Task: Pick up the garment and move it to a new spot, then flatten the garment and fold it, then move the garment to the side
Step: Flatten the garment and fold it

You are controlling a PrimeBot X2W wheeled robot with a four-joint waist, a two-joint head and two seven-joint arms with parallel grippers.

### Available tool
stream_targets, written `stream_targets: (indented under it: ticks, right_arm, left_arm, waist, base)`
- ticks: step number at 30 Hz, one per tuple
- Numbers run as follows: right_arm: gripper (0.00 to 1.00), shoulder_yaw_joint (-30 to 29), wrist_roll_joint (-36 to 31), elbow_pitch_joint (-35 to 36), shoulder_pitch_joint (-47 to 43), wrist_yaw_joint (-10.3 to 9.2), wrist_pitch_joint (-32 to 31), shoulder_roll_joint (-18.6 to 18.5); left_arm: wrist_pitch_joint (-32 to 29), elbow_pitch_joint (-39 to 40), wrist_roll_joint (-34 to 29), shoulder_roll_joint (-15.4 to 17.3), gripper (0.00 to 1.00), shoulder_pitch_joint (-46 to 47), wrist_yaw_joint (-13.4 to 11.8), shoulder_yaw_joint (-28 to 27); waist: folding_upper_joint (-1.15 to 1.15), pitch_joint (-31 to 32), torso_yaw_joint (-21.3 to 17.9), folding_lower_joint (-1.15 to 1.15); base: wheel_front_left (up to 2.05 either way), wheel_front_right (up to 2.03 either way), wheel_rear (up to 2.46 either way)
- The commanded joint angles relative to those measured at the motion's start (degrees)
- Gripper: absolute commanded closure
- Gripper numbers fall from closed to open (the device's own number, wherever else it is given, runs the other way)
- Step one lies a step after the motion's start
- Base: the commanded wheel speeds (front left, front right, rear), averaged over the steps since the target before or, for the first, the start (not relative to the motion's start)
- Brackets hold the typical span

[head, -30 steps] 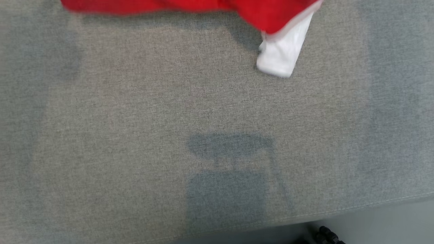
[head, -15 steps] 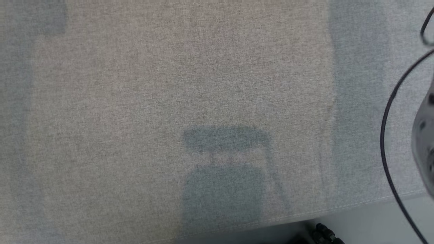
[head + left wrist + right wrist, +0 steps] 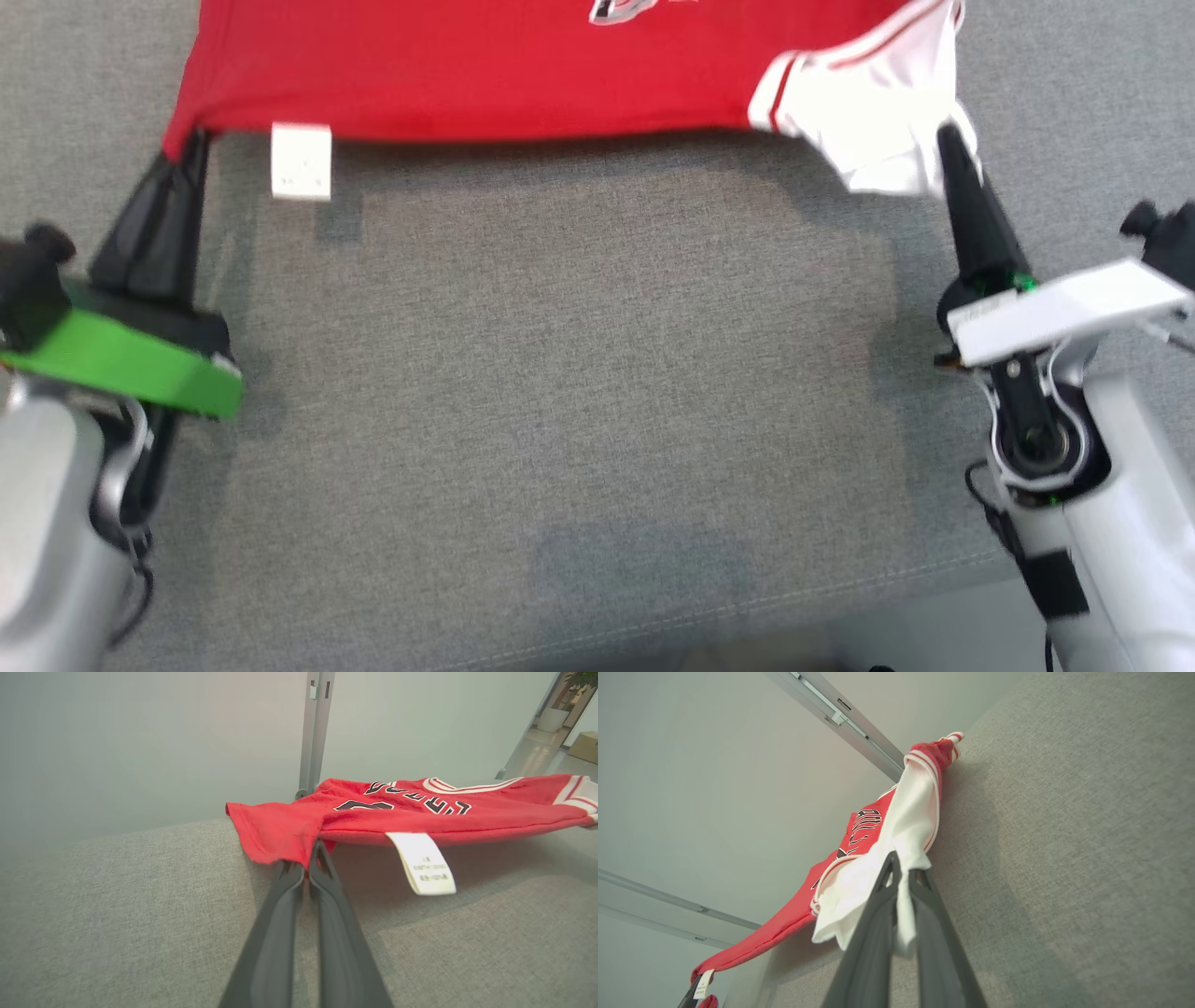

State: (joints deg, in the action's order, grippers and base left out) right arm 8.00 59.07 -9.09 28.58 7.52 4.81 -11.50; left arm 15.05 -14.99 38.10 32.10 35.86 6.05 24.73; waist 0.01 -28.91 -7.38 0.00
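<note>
The garment (image 3: 504,75) is a red jersey with white sleeves and black lettering, stretched between both grippers just above the grey cushion (image 3: 579,373). My left gripper (image 3: 191,140) is shut on its red hem corner, seen close in the left wrist view (image 3: 306,856) beside a hanging white label (image 3: 423,863). My right gripper (image 3: 948,140) is shut on the white sleeve fabric (image 3: 896,840), pinched between the fingers in the right wrist view (image 3: 901,870). The jersey's upper part runs off the head view's top edge.
The cushion's front seam (image 3: 840,588) runs along the bottom, with pale floor (image 3: 934,635) beyond it. A pale wall with a metal post (image 3: 315,732) stands behind the cushion. Bare grey fabric lies between the two arms.
The head view has changed a lot between frames. Both grippers and the stretched jersey now show at the top, where half a second ago there was bare cushion, a cable and part of an arm at the right edge.
</note>
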Motion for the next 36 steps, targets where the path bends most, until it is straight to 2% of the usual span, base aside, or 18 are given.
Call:
stream_targets:
  ticks: [1,6,9,14,16,20,24,30,36]
  right_arm:
    - [1.00,0.61,1.83,2.63,-5.04,-0.06,0.69,-0.91]
    - [1.00,2.74,4.94,7.96,-18.35,-0.06,2.25,-3.68]
    - [1.00,2.70,5.80,8.08,-25.17,-0.06,3.72,-5.41]
    - [1.00,2.86,6.64,7.17,-32.77,-0.07,5.85,-6.81]
    - [1.00,3.00,7.37,7.62,-34.47,-0.06,6.51,-6.96]
    - [1.00,2.59,8.13,8.29,-33.50,-0.06,7.35,-7.44]
    - [1.00,3.38,6.66,7.90,-29.30,-0.06,6.80,-7.94]
    - [1.00,4.57,5.21,7.84,-19.90,-0.05,4.21,-9.07]
    - [1.00,3.98,4.77,5.45,-11.67,-0.05,-0.17,-10.17]
  left_arm:
    - [0.16,2.70,-1.30,-1.42,1.00,-7.30,-1.06,-2.47]
    - [0.16,10.79,-5.42,-5.62,1.00,-26.02,-3.45,-6.55]
    - [0.17,14.86,-6.52,-9.20,1.00,-35.23,-4.21,-8.05]
    - [0.17,20.34,-7.10,-14.48,1.00,-46.20,-5.17,-10.31]
    - [0.17,21.52,-7.63,-15.03,1.00,-48.66,-4.79,-9.53]
    - [-0.38,23.60,-6.97,-14.79,1.00,-48.02,-3.23,-8.39]
    - [-2.17,25.72,-3.99,-14.42,1.00,-44.63,-2.47,-9.86]
    - [-9.95,30.49,2.83,-12.02,1.00,-37.96,-0.73,-10.68]
    - [-17.94,26.95,6.29,-8.42,1.00,-28.03,-0.04,-11.05]
  waist:
    - [-0.01,3.40,0.04,0.00]
    - [-0.01,6.56,-0.19,0.00]
    - [-0.01,7.86,-0.33,0.00]
    - [-0.01,7.30,-0.09,0.00]
    - [-0.01,6.76,0.14,0.00]
    - [-0.01,5.61,0.34,0.00]
    - [-0.01,4.88,0.05,0.00]
    - [-0.01,3.94,0.40,0.00]
    - [-0.01,2.82,1.58,0.00]
  base:
    - [0.00,0.00,0.00]
    - [0.00,0.00,0.00]
    - [0.00,0.00,0.00]
    - [0.00,0.00,0.00]
    - [0.00,0.00,0.00]
    - [0.00,0.00,0.00]
    - [0.00,0.00,0.00]
    - [0.00,0.00,0.00]
    - [0.00,0.00,0.00]
